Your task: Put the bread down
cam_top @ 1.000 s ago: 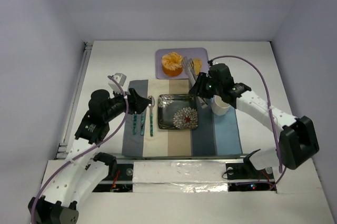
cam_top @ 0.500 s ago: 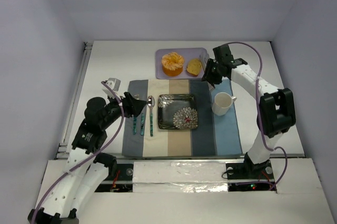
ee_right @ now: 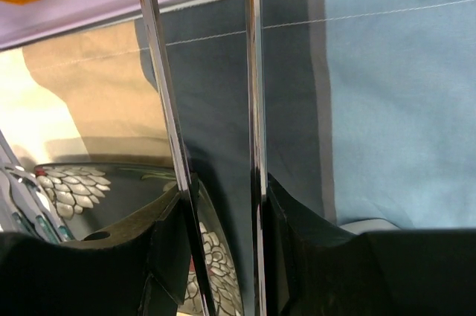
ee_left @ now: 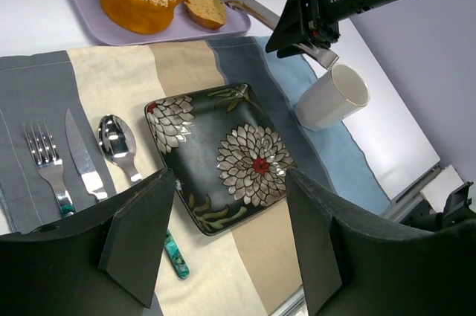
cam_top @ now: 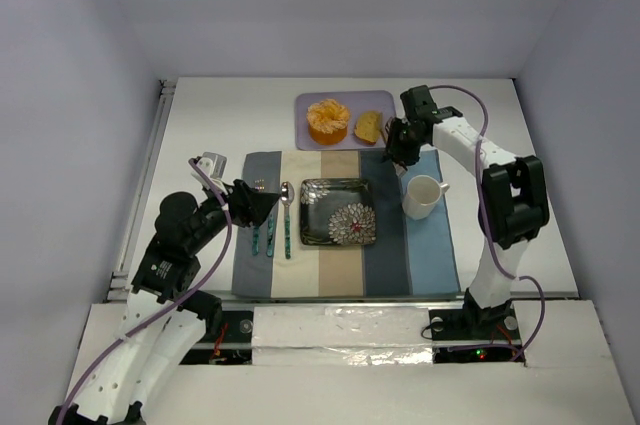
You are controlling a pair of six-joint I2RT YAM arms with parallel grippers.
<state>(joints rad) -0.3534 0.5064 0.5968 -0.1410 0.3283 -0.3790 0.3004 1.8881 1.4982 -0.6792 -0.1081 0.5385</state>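
Top external shows the bread on the purple tray, just right of the orange. My right gripper pinches the tongs, whose tips sit just beside the bread. A mug stands right of the flowered plate. My left gripper hangs spread above the fork, knife and spoon.

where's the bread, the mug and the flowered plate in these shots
bread (cam_top: 369, 126), top external view, middle of its yellow cut face
mug (ee_left: 321, 106), left wrist view, white outer wall
plate (cam_top: 338, 212), top external view, middle of its dark patterned face
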